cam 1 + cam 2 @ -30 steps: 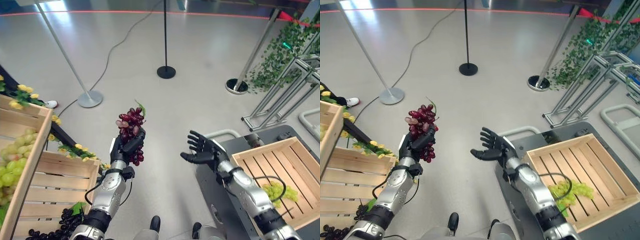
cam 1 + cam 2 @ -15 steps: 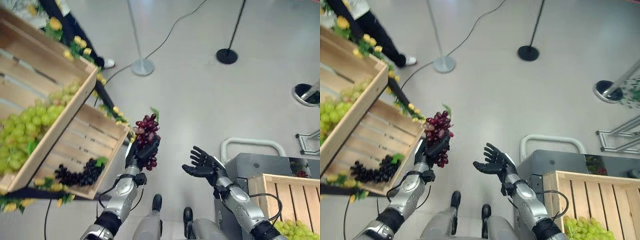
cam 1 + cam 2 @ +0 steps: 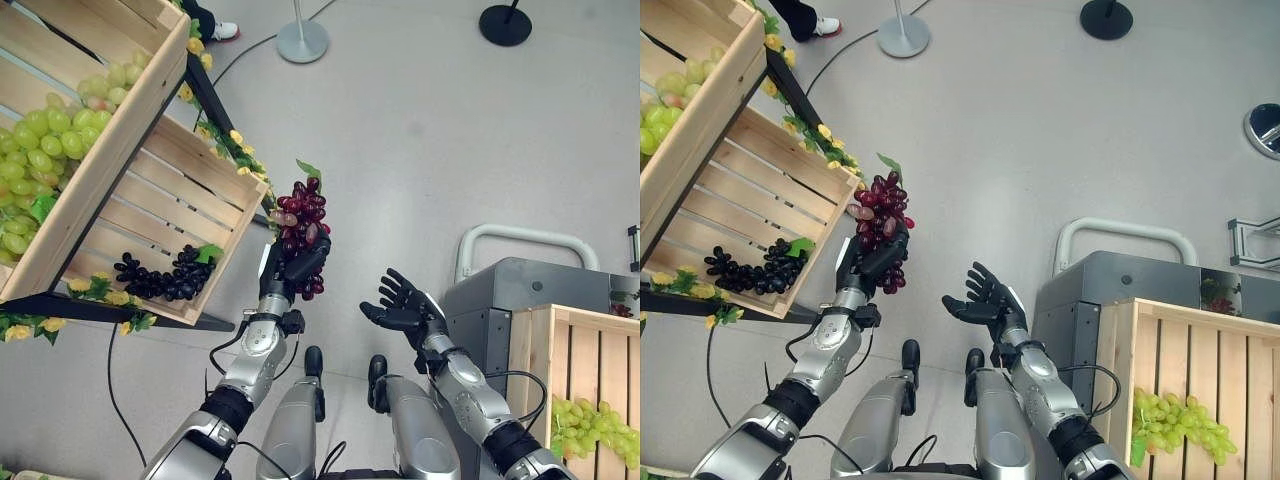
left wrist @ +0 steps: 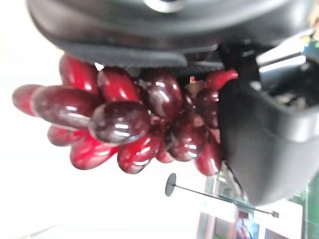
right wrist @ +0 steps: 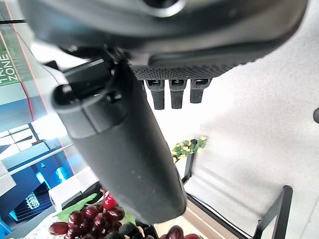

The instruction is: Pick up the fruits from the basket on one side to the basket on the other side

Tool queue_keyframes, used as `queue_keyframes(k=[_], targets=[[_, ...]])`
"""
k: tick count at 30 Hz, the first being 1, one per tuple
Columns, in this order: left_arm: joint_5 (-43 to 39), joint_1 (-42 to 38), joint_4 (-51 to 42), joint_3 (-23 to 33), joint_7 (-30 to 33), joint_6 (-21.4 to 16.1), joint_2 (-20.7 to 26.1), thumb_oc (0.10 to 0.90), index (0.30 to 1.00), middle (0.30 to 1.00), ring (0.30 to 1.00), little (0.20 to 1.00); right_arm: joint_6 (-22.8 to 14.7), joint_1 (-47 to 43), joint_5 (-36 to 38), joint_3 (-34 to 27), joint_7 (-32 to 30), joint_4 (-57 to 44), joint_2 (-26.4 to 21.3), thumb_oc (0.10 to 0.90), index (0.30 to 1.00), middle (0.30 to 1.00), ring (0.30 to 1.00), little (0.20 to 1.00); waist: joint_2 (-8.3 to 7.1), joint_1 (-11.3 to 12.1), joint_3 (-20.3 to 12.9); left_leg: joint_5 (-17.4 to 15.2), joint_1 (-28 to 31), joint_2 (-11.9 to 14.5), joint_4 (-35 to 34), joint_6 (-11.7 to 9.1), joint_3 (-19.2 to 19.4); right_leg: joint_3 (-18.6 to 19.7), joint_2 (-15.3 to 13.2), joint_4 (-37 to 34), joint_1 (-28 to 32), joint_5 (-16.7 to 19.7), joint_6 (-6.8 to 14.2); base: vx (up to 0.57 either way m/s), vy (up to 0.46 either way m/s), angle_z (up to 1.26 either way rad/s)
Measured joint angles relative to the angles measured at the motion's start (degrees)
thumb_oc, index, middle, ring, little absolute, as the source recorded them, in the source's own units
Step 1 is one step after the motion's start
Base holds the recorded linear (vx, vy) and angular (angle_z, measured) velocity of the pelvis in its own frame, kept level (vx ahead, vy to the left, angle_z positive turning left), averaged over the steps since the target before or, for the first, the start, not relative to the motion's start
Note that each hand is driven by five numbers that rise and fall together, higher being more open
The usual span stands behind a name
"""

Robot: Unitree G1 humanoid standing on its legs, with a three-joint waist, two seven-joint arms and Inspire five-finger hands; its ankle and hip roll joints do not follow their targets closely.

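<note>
My left hand (image 3: 283, 278) is shut on a bunch of red grapes (image 3: 302, 228), held up in the air over the floor, just right of the lower wooden crate (image 3: 165, 215). The same red grapes (image 4: 129, 124) fill the left wrist view under the hand's thumb. My right hand (image 3: 405, 310) hovers open, palm facing left, a little to the right of the red grapes and apart from them. On the right stands a wooden crate (image 3: 545, 365) holding green grapes (image 3: 590, 425). The lower left crate holds black grapes (image 3: 160, 280); the upper left crate (image 3: 110, 130) holds green grapes (image 3: 40, 150).
The left crates sit tilted on a black stand trimmed with yellow flowers (image 3: 215, 135). A grey cart with a white handle (image 3: 515, 240) carries the right crate. Stanchion bases (image 3: 302, 40) stand on the floor at the back, beside a person's shoe (image 3: 225, 30).
The camera has tilted down and the whole scene has shifted. My left hand still holds the red grapes; the right hand stays open beside it.
</note>
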Motion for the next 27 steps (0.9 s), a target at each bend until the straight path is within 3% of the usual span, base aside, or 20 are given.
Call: queue_keyframes(k=[6, 11, 20, 27], targets=[[4.90, -2.07, 0.01, 4.19, 8.28, -3.37, -0.12, 0.400, 0.300, 0.300, 0.300, 0.300, 0.01, -2.59, -0.10, -0.17, -0.08, 0.22, -0.73, 0.800, 0.900, 0.900, 0.900, 0.900, -0.26, 0.09, 1.36, -0.53, -3.17, -0.81, 2.96, -0.08, -0.37, -0.88, -0.93, 3.96, -2.98, -1.22, -0.10, -0.07, 0.077, 0.09], [8.81, -3.39, 0.73, 8.41, 16.44, -4.37, 1.57, 0.400, 0.300, 0.300, 0.300, 0.300, 0.12, -2.81, -0.11, -0.40, -1.16, 0.18, -1.43, 0.800, 0.900, 0.900, 0.900, 0.900, -0.81, 0.89, 1.78, -3.24, -6.93, -1.03, 9.54, -0.05, -0.76, -0.81, -1.44, 8.88, -5.81, -3.56, -0.33, -0.04, 0.071, 0.06], [10.19, -5.76, 6.92, 12.65, 20.51, -4.38, 9.21, 0.400, 0.300, 0.300, 0.300, 0.300, 2.56, -2.28, -0.11, -1.03, -1.16, -0.72, -4.91, 0.800, 0.900, 0.900, 0.900, 0.900, -1.42, 0.05, 2.23, -6.02, -15.22, -0.79, 18.28, -0.02, -0.21, 0.64, -1.53, 16.35, -13.84, -5.13, -0.68, -0.01, 0.095, -0.06], [8.95, -5.96, 7.48, 15.35, 21.65, -4.36, 11.42, 0.400, 0.300, 0.300, 0.300, 0.300, 3.84, -0.29, -0.12, -2.75, -1.16, -0.72, -6.79, 0.800, 0.900, 0.900, 0.900, 0.900, -1.46, -0.53, 2.36, -6.89, -19.83, -0.77, 22.15, -0.11, -0.32, 1.05, -1.84, 20.65, -18.73, -6.14, -1.21, 0.07, 0.070, -0.01]])
